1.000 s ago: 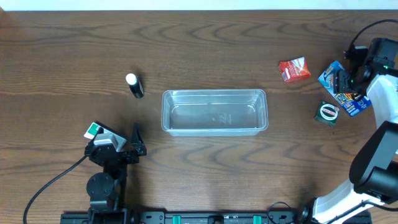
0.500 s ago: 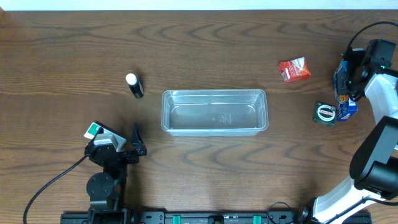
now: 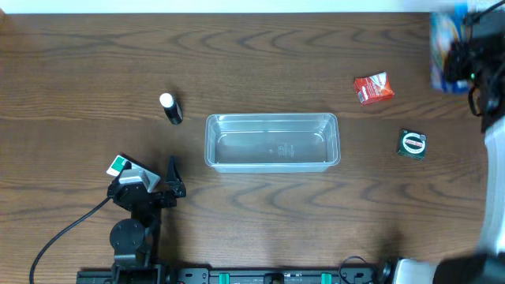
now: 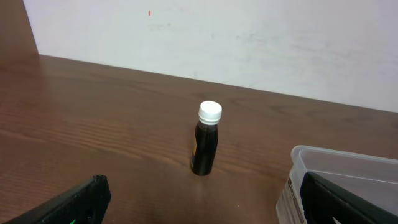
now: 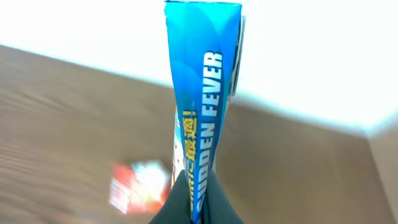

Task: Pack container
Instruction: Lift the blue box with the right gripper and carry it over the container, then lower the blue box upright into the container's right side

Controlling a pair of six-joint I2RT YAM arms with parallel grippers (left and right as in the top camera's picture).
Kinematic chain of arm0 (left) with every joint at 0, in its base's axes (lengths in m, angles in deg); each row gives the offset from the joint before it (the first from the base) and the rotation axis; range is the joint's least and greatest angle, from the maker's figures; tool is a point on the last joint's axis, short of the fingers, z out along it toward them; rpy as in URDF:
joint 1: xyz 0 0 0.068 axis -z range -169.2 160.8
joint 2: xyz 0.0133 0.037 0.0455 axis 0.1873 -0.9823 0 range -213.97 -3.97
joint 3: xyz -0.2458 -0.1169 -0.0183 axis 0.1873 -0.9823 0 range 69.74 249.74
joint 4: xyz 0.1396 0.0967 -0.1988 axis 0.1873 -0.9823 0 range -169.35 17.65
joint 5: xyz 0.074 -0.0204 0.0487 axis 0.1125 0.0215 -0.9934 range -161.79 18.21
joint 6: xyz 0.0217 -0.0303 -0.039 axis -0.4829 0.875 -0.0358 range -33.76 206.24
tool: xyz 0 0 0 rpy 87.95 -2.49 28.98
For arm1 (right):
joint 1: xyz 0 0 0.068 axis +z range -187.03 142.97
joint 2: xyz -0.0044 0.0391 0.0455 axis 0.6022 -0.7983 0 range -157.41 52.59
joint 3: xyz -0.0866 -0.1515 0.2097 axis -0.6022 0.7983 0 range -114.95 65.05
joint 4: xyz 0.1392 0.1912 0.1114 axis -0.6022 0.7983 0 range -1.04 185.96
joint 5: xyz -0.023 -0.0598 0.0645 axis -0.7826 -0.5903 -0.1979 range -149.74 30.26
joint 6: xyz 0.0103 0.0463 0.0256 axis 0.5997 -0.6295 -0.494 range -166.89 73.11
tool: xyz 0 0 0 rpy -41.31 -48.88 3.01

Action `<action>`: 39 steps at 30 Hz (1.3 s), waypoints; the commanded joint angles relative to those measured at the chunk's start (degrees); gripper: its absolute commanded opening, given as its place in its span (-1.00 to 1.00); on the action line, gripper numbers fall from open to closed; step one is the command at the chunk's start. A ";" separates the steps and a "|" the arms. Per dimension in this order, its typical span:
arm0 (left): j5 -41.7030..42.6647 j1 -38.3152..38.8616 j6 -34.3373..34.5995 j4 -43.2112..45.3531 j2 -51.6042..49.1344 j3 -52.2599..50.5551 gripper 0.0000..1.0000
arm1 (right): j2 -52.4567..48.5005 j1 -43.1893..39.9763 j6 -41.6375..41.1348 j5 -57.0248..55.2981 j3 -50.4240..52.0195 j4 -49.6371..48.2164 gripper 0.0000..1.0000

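Brown desk [image 3: 95, 63]: empty container [image 3: 272, 142] at centre, nothing packed yet. Right claw [image 5: 198, 186] clenched on blue packet [image 5: 202, 93], raised near far corner. Left claw [image 3: 175, 180] released, idle. Bottle [image 3: 170, 109], red packet [image 3: 373, 87], green roll [image 3: 413, 143] waiting outside.

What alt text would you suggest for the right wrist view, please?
A blue packet lettered SUDDEN FEVER stands upright, pinched at its lower end by the right pincer. Behind it are a brown wooden table, a blurred red packet at lower left, and a white wall.
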 commanded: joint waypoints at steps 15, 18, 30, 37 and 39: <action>-0.68 -0.28 -0.94 -2.10 -0.42 -1.09 0.96 | 0.39 28.46 35.89 15.28 -0.74 21.42 -0.98; -0.68 -0.28 -0.94 -2.10 -0.42 -1.09 0.96 | -1.31 32.59 39.89 8.70 -0.74 23.47 -0.98; -0.68 -0.28 -0.94 -2.10 -0.42 -1.09 0.96 | -9.14 43.19 42.05 -4.74 -0.70 27.08 -0.97; -0.68 -0.28 -0.94 -2.10 -0.42 -1.09 0.96 | -9.81 44.76 40.13 -6.80 0.33 26.91 -0.97; -0.68 -0.28 -0.94 -2.10 -0.42 -1.09 0.96 | -9.81 45.03 40.11 -8.22 1.31 25.14 -0.97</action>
